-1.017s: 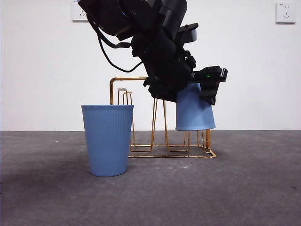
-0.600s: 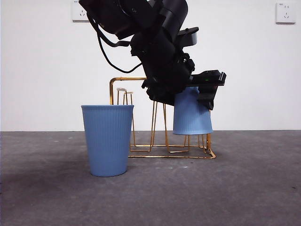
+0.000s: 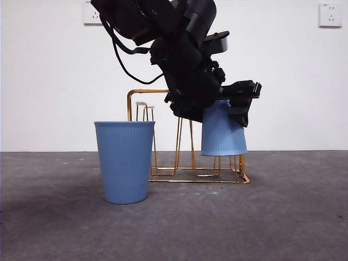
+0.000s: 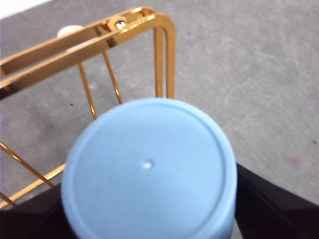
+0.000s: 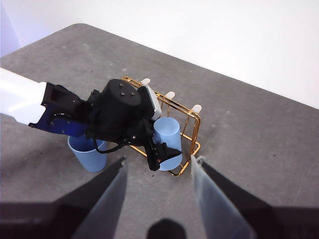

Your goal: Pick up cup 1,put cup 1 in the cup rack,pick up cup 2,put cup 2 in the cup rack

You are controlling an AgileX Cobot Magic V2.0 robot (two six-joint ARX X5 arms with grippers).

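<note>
**Cup over the rack peg**

The left gripper [image 3: 231, 106] pinches the inverted blue cup [image 3: 223, 133] by its sides, over a peg at the cup rack's [image 3: 196, 176] end; it looks light, stiff, ribbed for grip; the second cup [image 3: 124, 161] stands just beside the rack; the right gripper [image 5: 158, 199] waits spread.

The front view looks level across the surface [image 3: 283, 217] from close by. The left wrist view peers down at a slant on the upturned cup [image 4: 149, 169], very near. The right wrist view looks from high, well back; all share the rack [image 5: 192, 130].

White wall [image 3: 293, 81] (two sockets [image 3: 330, 14]), grey tabletop [image 3: 261, 223]
</note>
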